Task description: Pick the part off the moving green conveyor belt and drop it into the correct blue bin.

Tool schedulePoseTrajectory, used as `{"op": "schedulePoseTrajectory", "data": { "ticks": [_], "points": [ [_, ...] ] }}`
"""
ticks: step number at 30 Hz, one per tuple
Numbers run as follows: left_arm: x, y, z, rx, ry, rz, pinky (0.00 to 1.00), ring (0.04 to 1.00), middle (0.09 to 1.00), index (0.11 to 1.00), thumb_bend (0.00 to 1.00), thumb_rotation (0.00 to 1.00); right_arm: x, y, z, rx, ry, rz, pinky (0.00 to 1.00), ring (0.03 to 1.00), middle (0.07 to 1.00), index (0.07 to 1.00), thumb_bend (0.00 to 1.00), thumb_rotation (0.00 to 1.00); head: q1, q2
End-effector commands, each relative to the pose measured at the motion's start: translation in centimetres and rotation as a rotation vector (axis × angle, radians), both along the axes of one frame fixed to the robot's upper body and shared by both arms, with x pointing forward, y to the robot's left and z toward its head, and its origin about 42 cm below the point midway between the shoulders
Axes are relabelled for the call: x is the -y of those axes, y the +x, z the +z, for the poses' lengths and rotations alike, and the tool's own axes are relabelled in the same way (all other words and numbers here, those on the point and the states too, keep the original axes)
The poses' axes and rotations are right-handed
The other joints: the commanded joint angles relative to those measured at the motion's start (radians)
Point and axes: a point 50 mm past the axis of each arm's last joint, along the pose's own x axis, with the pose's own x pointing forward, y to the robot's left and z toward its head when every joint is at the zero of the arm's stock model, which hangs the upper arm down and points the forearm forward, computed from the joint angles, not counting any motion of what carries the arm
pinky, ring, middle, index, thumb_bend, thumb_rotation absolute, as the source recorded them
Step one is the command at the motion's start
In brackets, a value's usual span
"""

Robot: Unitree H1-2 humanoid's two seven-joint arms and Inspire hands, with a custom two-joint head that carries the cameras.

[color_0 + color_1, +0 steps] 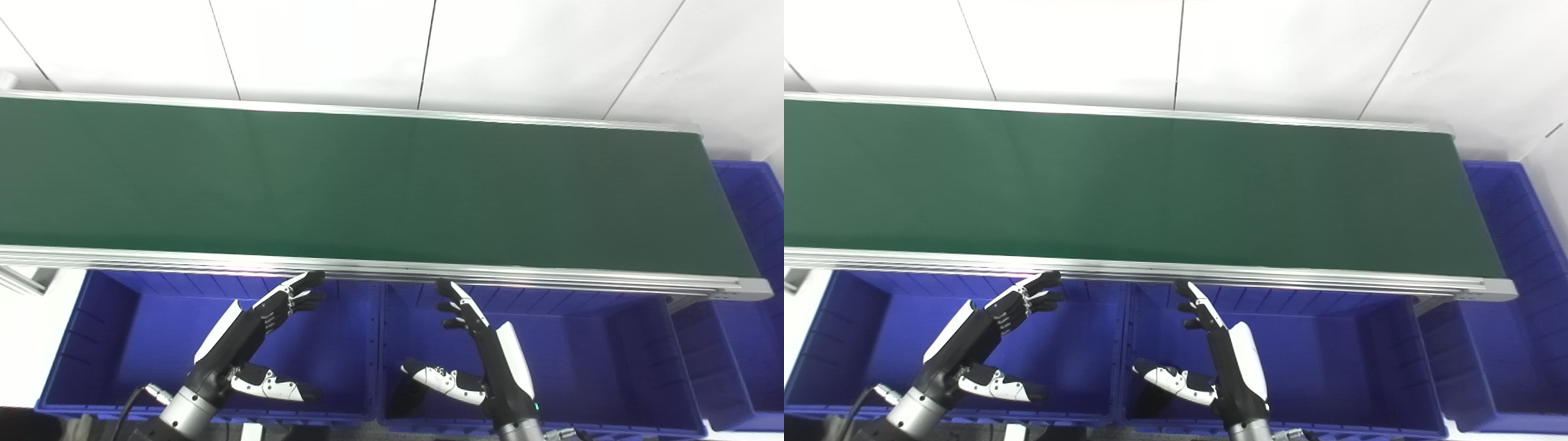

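**Operator:** Two hands are in view. State their condition.

**Technician:** Left hand [257, 343]: fingers spread, thumb held apart, nothing in its grasp. It hangs above the left blue bin [92, 343], fingertips close to the near rail [551, 278] of the conveyor. Right hand [484, 355]: same condition, fingers apart, thumb out to the side, nothing held. It hangs above the middle blue bin [612, 355], fingertips also close to the rail. The palms face each other.

**Operator:** Locate the part.

**Technician:** No part shows on the green belt [367, 184] in either view, and none shows in either hand. The belt surface runs plain green from the left picture edge to its right end.

**Operator:** Describe the bin layout.

**Technician:** Left and middle bins sit side by side just below the near rail, their walls touching between the two hands. A third blue bin [756, 245] stands past the right end of the belt. A dark shape lies in the middle bin under the right thumb; whether it is shadow or an item cannot be told.

**Operator:** Background?

**Technician:** White panelled wall [337, 43] behind the conveyor.
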Motion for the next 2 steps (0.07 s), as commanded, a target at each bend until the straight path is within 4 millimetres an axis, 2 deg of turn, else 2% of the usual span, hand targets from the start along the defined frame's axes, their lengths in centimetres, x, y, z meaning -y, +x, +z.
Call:
{"op": "schedulePoseTrajectory", "data": {
  "ticks": [1, 2],
  "points": [
    [0.15, 0.16, 0.55, 0.048, -0.02, 0.007, 0.82, 0.831, 0.908, 0.888, 0.69, 0.2, -0.39, 0.34, 0.92, 0.061, 0.035, 0.026, 0.71, 0.813, 0.871, 0.897, 0.68, 0.38, 0.001, 0.0],
    [0.24, 0.16, 0.51, 0.048, -0.025, 0.01, 0.82, 0.829, 0.908, 0.887, 0.69, 0.19, -0.34, 0.36, 0.91, 0.059, 0.033, 0.027, 0.72, 0.817, 0.872, 0.899, 0.67, 0.38, 0.001, 0.0]
  ]
}}
